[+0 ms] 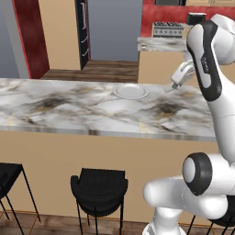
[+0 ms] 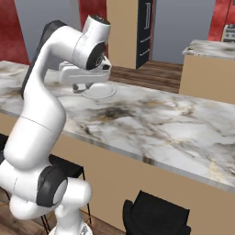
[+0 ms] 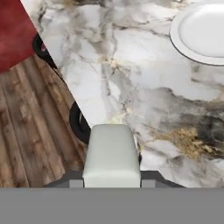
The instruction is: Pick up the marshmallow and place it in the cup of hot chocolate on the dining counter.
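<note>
A pale, blocky marshmallow (image 3: pixel 112 155) sits between my two dark fingertips at the bottom of the hand view, and my gripper (image 3: pixel 112 181) is shut on it. The gripper (image 1: pixel 176 85) hangs well above the near side of the dining counter (image 1: pixel 69 110), just right of a white plate (image 1: pixel 131 91). From the right base camera, the gripper (image 2: pixel 82 87) hovers beside that plate (image 2: pixel 100 92) over the marble top (image 2: pixel 160 124). The cup of hot chocolate is out of view.
The plate (image 3: pixel 203 33) lies at the upper right of the hand view, well away from the counter's edge and the wood floor at the left. Black stools (image 1: pixel 98 188) (image 2: pixel 156 215) stand along the near side. A second marble counter (image 1: pixel 160 44) and a stove (image 1: pixel 167 28) stand behind.
</note>
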Controlling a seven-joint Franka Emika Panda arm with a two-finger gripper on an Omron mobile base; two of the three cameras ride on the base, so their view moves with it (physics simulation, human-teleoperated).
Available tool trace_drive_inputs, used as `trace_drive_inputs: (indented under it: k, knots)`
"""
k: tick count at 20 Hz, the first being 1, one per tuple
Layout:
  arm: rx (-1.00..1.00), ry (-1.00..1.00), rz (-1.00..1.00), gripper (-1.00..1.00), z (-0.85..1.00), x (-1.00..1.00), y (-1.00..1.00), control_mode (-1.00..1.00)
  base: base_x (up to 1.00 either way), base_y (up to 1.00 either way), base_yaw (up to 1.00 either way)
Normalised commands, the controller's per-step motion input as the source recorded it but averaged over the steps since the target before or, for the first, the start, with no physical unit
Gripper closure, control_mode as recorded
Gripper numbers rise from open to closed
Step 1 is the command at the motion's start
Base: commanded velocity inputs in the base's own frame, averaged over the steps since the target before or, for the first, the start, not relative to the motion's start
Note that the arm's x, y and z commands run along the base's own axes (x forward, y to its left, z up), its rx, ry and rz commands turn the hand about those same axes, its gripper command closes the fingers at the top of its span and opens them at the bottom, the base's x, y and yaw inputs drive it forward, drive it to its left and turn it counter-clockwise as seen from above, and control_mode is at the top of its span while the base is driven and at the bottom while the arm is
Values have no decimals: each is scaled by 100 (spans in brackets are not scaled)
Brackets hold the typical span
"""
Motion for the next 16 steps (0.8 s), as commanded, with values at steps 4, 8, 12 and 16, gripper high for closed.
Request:
trace_drive_inputs:
  k: [4, 8, 12, 16]
  knots:
    - [-22, 27, -28, 100, -1, -80, 0, -100, 0, 0, 0]
    - [-21, 1, -23, 100, -13, -88, 0, -100, 0, 0, 0]
    - [-23, -2, -19, 100, -14, -84, 7, -100, 0, 0, 0]
    - [-15, -1, -21, 100, -21, -54, 3, -100, 0, 0, 0]
